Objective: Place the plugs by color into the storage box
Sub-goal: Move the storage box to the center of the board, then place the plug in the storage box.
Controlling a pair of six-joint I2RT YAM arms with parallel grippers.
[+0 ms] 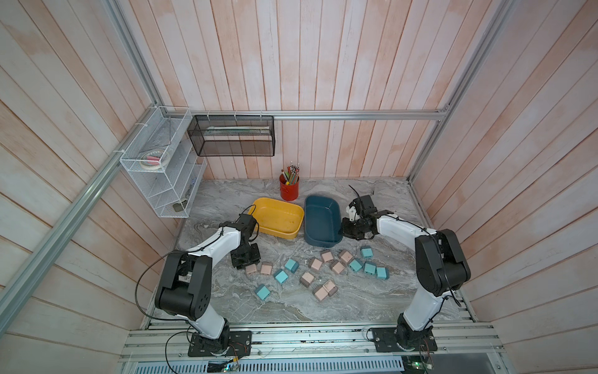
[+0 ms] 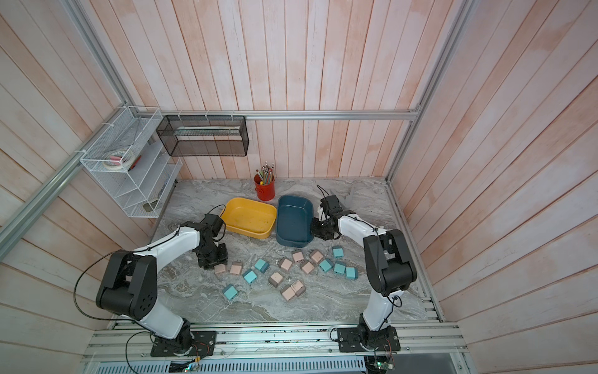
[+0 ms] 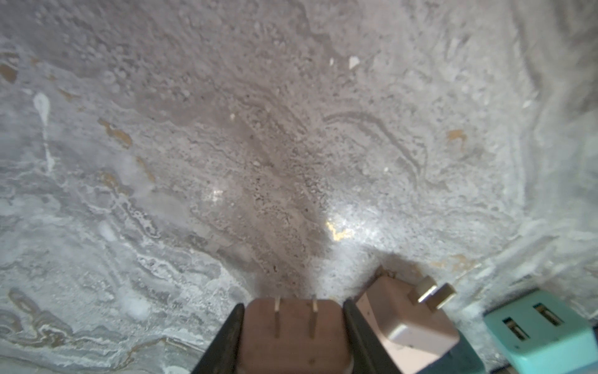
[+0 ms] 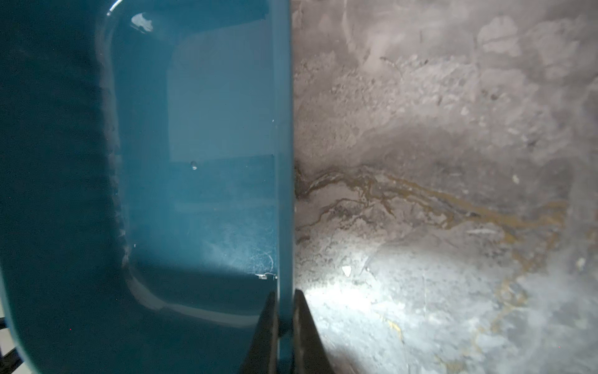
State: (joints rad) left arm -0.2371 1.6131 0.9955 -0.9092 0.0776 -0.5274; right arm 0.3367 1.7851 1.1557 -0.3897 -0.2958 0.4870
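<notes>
**Marble-look bench, empty bins: first plug in the jaws**

Grey, veined marble-look tabletop [image 1: 323,304], boxed in by pale pink plank walls [image 1: 323,64], carries a scatter of loose plugs [image 1: 307,278], boxy and matte in pink and teal, none of them yet binned. In the wrist view the left gripper [image 3: 293,306] has its jaws clamped on the flanks of a pink plug [image 3: 293,340], whose two flat metal prongs show on the side facing the camera. Whether it has left the surface cannot be told. Just outside one jaw lies a second pink plug [image 3: 404,327] with its prongs sticking out. Beyond that, a teal plug [image 3: 543,336] shows two USB slots. The right gripper [image 4: 285,293] straddles the thin, glossy rim of the blue tub [image 4: 200,129], one jaw inside the wall and one outside. That tub and the yellow tub [image 1: 276,217], both smooth plastic with rounded corners, look empty in both top views.

The step in hand appears to be the first pick. The next move calls for lifting straight up, clear of the close neighbour, then carrying the plug to a tub, probably the yellow one, since teal suits blue.
</notes>
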